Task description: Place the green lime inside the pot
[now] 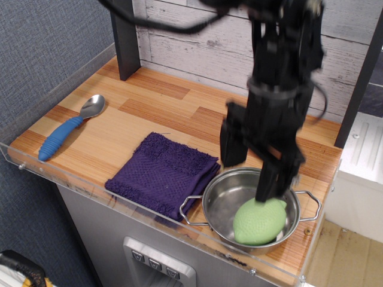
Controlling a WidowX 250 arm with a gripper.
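Observation:
The green lime [259, 220] lies inside the pot [220, 197], at its front right, resting on the steel bottom. The pot stands at the front right of the wooden counter, with its wire handles to the left and right. My gripper [253, 172] hangs just above the pot's back half. Its jaws are spread wide and hold nothing. The right finger [274, 179] reaches down to just above the lime. The black arm rises from the gripper toward the top of the view.
A folded purple towel [161, 173] lies just left of the pot, touching its left handle. A blue-handled spoon [69, 128] lies at the far left. A clear acrylic rim [119, 200] runs along the counter's front edge. A dark post [124, 39] stands at the back left.

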